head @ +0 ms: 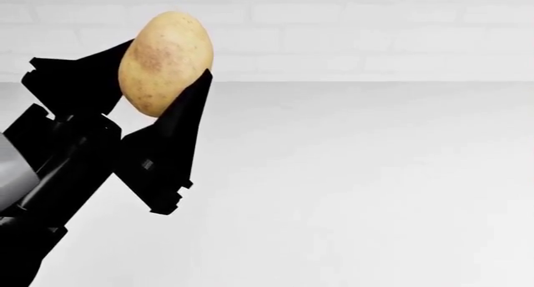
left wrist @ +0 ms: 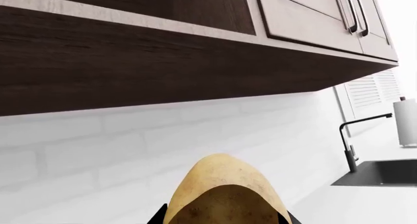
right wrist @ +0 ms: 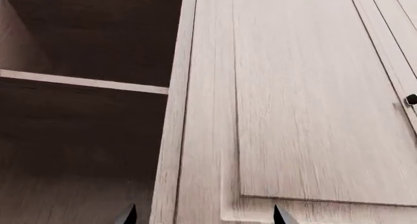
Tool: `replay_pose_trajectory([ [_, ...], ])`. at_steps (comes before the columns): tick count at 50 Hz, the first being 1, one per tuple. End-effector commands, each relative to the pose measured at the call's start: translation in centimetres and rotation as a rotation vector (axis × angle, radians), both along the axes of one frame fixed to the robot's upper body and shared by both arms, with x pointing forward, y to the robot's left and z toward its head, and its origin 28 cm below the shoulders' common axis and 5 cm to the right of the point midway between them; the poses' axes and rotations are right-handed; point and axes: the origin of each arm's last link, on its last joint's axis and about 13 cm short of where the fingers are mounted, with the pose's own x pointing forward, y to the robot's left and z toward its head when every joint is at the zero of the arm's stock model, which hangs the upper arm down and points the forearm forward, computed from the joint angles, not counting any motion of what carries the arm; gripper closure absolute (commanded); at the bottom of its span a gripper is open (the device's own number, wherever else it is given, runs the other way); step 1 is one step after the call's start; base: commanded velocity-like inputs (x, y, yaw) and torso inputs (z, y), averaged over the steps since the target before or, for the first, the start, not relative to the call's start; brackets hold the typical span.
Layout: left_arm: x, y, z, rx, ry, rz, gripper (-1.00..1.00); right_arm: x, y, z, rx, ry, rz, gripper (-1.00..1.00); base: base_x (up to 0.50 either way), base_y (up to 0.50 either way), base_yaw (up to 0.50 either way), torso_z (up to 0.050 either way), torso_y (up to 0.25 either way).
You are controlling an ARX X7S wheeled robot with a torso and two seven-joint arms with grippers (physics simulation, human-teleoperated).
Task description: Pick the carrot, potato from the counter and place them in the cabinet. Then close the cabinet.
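The tan speckled potato (head: 164, 62) is held up above the white counter (head: 359, 187), with my left gripper (head: 162, 71) shut on it between two black fingers. In the left wrist view the potato (left wrist: 225, 194) fills the low middle, under the dark underside of the cabinet (left wrist: 130, 63). My right gripper (right wrist: 203, 218) is open with nothing between its tips, held close to the cabinet's wooden frame (right wrist: 173, 151) beside the open compartment with a shelf (right wrist: 85, 82). The carrot is out of view.
A shut cabinet door (right wrist: 313, 97) lies next to the open compartment. More shut doors with dark handles (left wrist: 352, 14) run along the wall. A black tap (left wrist: 355, 136), a dark sink (left wrist: 384, 173) and a paper roll (left wrist: 405, 121) stand far along the counter.
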Motion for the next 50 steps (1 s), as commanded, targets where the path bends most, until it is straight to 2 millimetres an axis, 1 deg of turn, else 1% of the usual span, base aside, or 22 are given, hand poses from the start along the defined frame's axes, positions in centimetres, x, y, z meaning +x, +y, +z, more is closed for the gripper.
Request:
replay_pose_trajectory([
  [1, 0.0, -0.1, 0.0, -0.006, 0.006, -0.002, 1.0, 0.0, -1.7, -4.0, 0.133, 0.241, 0.002, -1.0, 0.0, 0.0, 0.0, 0.0, 0.0],
  [5, 0.1, -0.2, -0.1, -0.001, 0.005, -0.001, 1.0, 0.5, -2.1, -5.0, 0.168, 0.329, 0.026, -1.0, 0.0, 0.0, 0.0, 0.0, 0.0],
  [11, 0.0, -0.2, 0.3, -0.006, -0.009, -0.002, 1.0, 1.8, -2.0, -6.7, 0.209, 0.396, 0.044, -1.0, 0.0, 0.0, 0.0, 0.0, 0.0],
  [13, 0.0, -0.3, 0.4, -0.006, -0.01, 0.0, 1.0, 1.5, -2.2, -6.8, 0.216, 0.405, 0.046, -1.0, 0.0, 0.0, 0.0, 0.0, 0.0],
  [18, 0.0, -0.4, 0.4, -0.003, -0.011, 0.0, 1.0, 0.2, -2.8, -6.2, 0.223, 0.41, 0.043, -1.0, 0.0, 0.0, 0.0, 0.002, 0.0],
  [28, 0.1, -0.5, 0.3, 0.01, -0.009, -0.005, 1.0, -0.3, -3.1, -6.5, 0.234, 0.428, 0.053, -1.0, 0.0, 0.0, 0.0, 0.0, 0.001],
  [33, 0.2, -0.6, 0.2, 0.014, -0.009, -0.01, 1.0, -0.7, -2.9, -7.6, 0.23, 0.447, 0.06, -1.0, 0.0, 0.0, 0.0, 0.0, 0.0],
  [45, 0.3, -0.7, 0.2, 0.021, -0.005, -0.011, 1.0, -2.4, -2.6, -10.8, 0.205, 0.487, 0.077, -1.0, 0.0, 0.0, 0.0, 0.0, 0.0],
  [50, 0.3, -0.7, 0.3, 0.016, -0.006, -0.008, 1.0, -2.5, -2.5, -12.3, 0.226, 0.497, 0.094, -1.0, 0.0, 0.0, 0.0, 0.0, 0.0],
])
